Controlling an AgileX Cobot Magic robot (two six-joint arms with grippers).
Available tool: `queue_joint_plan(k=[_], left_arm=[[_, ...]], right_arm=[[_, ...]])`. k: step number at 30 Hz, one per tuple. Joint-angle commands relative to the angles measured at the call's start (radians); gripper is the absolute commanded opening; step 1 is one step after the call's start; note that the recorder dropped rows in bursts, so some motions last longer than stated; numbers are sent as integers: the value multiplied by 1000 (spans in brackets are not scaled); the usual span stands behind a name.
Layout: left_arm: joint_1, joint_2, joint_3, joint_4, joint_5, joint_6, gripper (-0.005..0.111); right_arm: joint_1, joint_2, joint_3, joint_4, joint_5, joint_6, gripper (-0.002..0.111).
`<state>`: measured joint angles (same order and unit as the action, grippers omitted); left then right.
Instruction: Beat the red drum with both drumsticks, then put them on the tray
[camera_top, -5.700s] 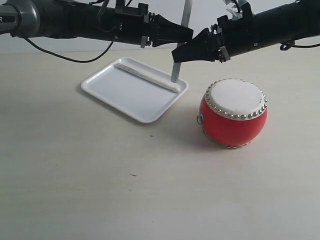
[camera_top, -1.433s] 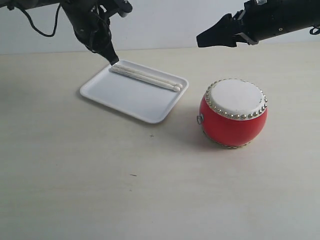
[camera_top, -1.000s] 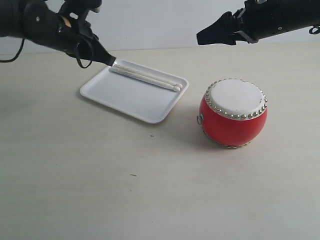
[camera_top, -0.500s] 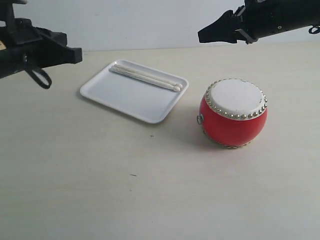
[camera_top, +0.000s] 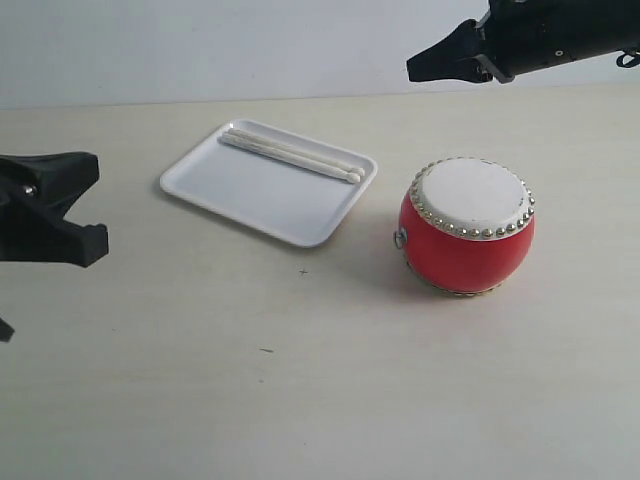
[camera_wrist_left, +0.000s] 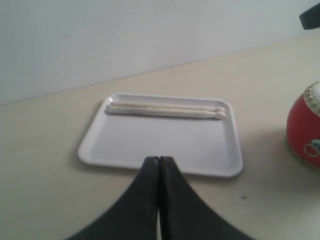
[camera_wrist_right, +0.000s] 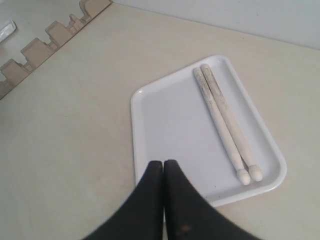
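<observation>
Red drum (camera_top: 465, 245): upright on the worktop (camera_top: 300, 390), white skin facing up inside a ring of silver studs, with a small metal ring on its side. Nothing touches it.
Drum to fingers: lower than the right fingers (camera_wrist_right: 163, 165) and well apart from them. It is also well apart from the left fingers (camera_wrist_left: 159, 162), with the tray between.
Sticks (camera_top: 295, 155): two pale sticks lying flat in the tray, side by side and touching. They run along the rim farthest from the left fingers, both rounded tips at the end toward the drum, which is also the end nearer the right fingers.
Tray (camera_top: 240, 190): white with a low rim, flat on the worktop, near the drum but not touching it. It lies straight ahead of the left fingers, and ahead of and below the right fingers.
Left fingers: clenched tip to tip with nothing between them, pointing at the tray's near rim and clear of it.
Right fingers: clenched and empty, raised above the worktop, aimed down over the tray's near rim and touching nothing.
Worktop: pale beige, with a few tiny dark specks ahead of the left fingers beside the tray.
Wall (camera_top: 250, 50): plain and pale, beyond the tray from the left fingers.
Notched strip (camera_wrist_right: 50, 35): pale brown with a stepped edge, well beyond the tray from the right fingers.
</observation>
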<state>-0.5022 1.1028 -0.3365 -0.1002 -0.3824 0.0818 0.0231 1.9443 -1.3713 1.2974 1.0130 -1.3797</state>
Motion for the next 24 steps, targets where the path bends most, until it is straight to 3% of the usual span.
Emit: queue_joint_plan(k=[1, 18, 22, 24], left_arm=[[-7, -11, 16, 0, -6, -8, 0], [-3, -16, 16, 0, -6, 17, 0], [40, -80, 16, 0, 26, 104, 0], [102, -191, 16, 0, 141, 100, 0]], right_arm=[[-1, -13, -5, 8, 7, -5, 0], [-1, -13, -5, 3, 7, -5, 0], [-1, -13, -5, 3, 7, -5, 0], [-1, -13, -5, 3, 7, -5, 0]])
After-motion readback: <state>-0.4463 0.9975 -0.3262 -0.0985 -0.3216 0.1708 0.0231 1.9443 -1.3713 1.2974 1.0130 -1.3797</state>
